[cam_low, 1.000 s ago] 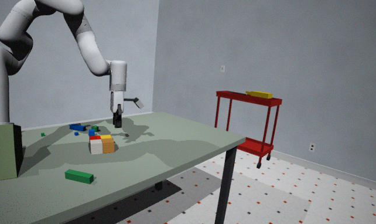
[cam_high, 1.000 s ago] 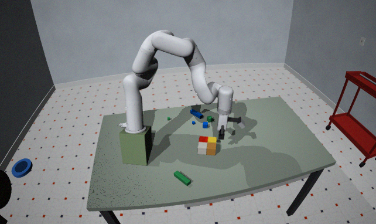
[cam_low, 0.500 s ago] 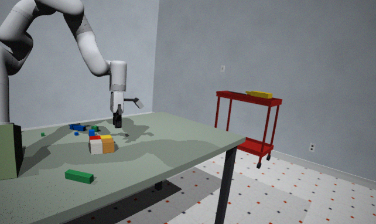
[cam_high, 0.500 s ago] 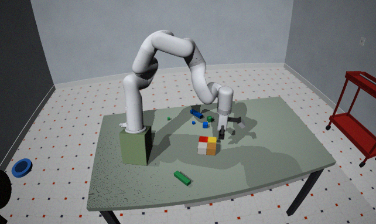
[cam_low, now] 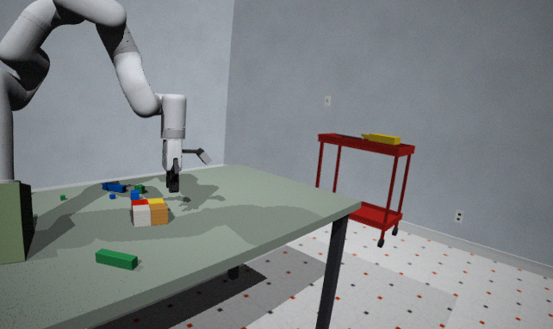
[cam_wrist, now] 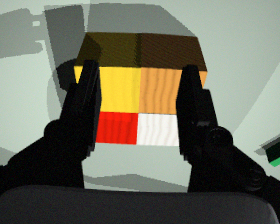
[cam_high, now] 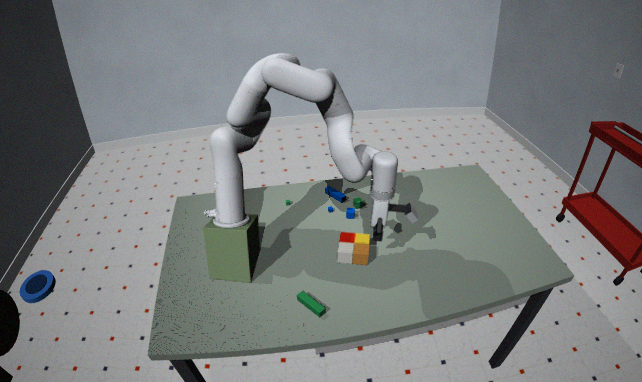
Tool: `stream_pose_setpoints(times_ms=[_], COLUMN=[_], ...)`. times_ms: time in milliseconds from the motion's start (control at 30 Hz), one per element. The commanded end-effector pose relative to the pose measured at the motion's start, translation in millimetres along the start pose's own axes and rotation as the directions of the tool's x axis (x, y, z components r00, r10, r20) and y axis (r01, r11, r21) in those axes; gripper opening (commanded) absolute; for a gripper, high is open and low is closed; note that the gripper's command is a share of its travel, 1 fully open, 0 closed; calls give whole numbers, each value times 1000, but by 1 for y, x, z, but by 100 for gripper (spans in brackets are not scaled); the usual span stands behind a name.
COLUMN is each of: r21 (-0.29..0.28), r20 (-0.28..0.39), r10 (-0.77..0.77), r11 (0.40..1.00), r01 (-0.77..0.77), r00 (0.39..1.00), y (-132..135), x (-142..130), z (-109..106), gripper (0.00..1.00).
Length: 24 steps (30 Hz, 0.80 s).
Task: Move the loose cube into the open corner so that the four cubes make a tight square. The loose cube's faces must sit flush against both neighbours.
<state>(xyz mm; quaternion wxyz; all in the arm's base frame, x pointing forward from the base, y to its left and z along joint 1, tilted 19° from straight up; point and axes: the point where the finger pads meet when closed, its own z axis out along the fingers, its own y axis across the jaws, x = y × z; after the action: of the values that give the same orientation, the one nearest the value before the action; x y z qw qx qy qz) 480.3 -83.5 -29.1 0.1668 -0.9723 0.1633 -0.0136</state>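
Four cubes stand in a two-by-two square on the table: red (cam_high: 347, 237) (cam_low: 139, 201) (cam_wrist: 117, 128), yellow (cam_high: 362, 238) (cam_low: 156, 201) (cam_wrist: 120, 90), white (cam_high: 345, 254) (cam_low: 141, 215) (cam_wrist: 157, 130) and orange (cam_high: 361, 255) (cam_low: 159, 214) (cam_wrist: 158, 90). No gap shows between their top faces in the wrist view. Which was loose cannot be told. My gripper (cam_high: 377, 237) (cam_low: 173, 189) (cam_wrist: 139, 81) is partly open and empty, above the table just beyond the yellow and orange side. In the wrist view its fingers frame the square. The cubes' bottoms are hidden from above.
Behind the square lie a blue cube (cam_high: 350, 213) (cam_low: 134, 195), a green cube (cam_high: 358, 203) (cam_low: 139, 189), a small blue cube (cam_high: 330, 209) (cam_low: 112, 196) and a blue bar (cam_high: 336, 194) (cam_low: 115, 188). A green bar (cam_high: 311, 303) (cam_low: 116, 258) lies nearer the front edge.
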Motion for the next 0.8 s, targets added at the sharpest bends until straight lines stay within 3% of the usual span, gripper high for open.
stream_pose_setpoints(times_ms=[0,767], r21=[-1,-1], r20=[-4,-4], r10=[0,0], r11=[1000,1000], r01=[0,0], r00=[1000,1000], y=[0,1], x=[2,2], z=[8,69], gripper=[49,49])
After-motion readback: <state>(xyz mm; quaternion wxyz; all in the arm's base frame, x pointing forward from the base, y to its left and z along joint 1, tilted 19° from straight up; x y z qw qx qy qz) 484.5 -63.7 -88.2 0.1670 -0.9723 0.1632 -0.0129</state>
